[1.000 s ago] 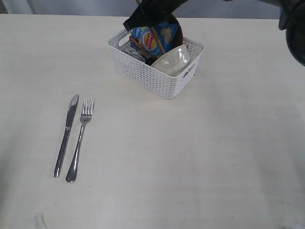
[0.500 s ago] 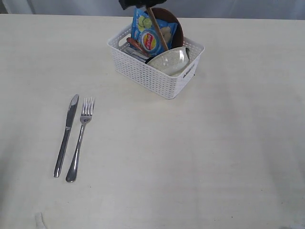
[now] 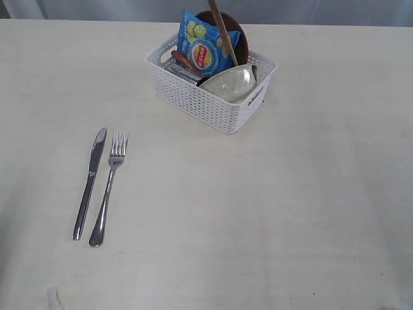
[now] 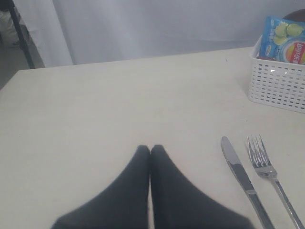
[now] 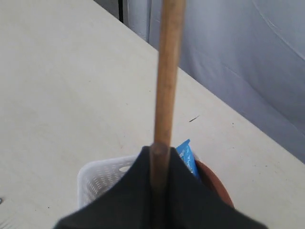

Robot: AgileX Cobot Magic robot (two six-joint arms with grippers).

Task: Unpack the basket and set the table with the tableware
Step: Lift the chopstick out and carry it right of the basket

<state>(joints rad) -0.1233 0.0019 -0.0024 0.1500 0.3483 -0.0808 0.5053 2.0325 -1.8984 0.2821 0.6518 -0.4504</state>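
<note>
My right pincer (image 5: 159,149) is clamped narrow on the wooden chopsticks (image 5: 167,71). They read as a single pale-brown shaft, so I cannot tell whether it grips one stick or both. The shaft runs out ahead of the fingertips. The white lattice basket (image 5: 102,183) sits directly beneath the pincer, with the blue chip bag (image 5: 187,151) and the brown plate (image 5: 215,185) close by the jaws. In the exterior view the pincer is out of frame and only the shaft shows, slanting up from the basket's contents past the top edge. I judge the grip is high on the shaft so the sticks can be drawn up clear of the bag and plate they lean against.

My left pincer (image 4: 150,149) is pressed shut and empty over the bare table (image 4: 95,105). The knife (image 4: 240,176) and fork (image 4: 269,169) lie parallel on the table near it, on the side toward the basket, the fork being the farther of the two. They look laid as a place setting, so I take this arm to be parked out of the way.

Well apart from that pincer, inside the basket, the white bowl (image 3: 229,82) is tilted against the wall and the reddish wooden spoon (image 3: 184,61) lies beside the bag — neither is unpacked yet.
</note>
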